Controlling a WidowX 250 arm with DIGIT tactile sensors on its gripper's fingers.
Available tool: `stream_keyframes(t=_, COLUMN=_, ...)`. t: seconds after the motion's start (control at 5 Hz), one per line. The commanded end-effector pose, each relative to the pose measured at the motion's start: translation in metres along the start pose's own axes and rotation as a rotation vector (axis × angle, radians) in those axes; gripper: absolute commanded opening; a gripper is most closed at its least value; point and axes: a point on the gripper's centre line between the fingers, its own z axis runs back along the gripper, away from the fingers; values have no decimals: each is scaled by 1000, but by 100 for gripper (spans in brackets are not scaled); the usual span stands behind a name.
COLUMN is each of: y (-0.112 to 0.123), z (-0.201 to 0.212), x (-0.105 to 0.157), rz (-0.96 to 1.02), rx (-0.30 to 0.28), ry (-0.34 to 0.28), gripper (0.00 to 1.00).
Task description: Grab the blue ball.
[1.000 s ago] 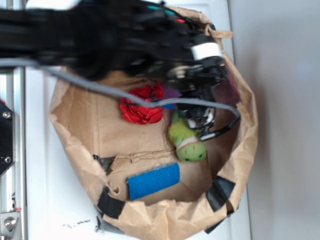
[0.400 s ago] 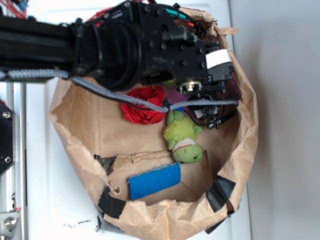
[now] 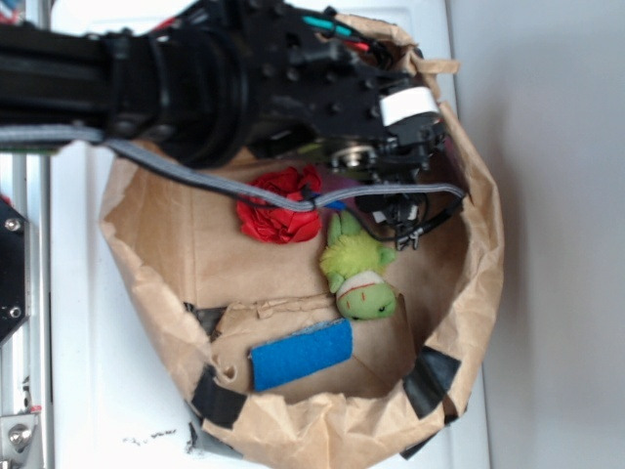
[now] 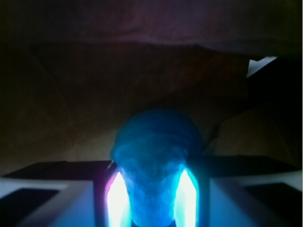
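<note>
The blue ball (image 4: 156,142) fills the middle of the wrist view, pinched and squeezed narrow between my two fingers. My gripper (image 4: 154,189) is shut on it. In the exterior view my gripper (image 3: 402,213) hangs inside the brown paper bag (image 3: 156,283), at its upper right, just above the green plush toy (image 3: 359,274). The black arm hides the ball there.
In the bag lie a red fabric flower (image 3: 278,210), the green plush toy and a flat blue sponge block (image 3: 301,354) near the lower rim. The bag's crumpled walls (image 3: 479,244) stand close around my gripper. A metal rail (image 3: 24,293) runs along the left.
My gripper has closed on the blue ball. The plush toy has shifted a little to the left.
</note>
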Motion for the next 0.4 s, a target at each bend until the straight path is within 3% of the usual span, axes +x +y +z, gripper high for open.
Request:
stream_keyframes(t=0.0, y=11, z=73, x=5, rz=-37, rx=-132, ry=36, gripper=0)
stream_keyframes(t=0.2, y=25, z=119, x=-1, rz=-117, rx=-195, ry=117, gripper=0)
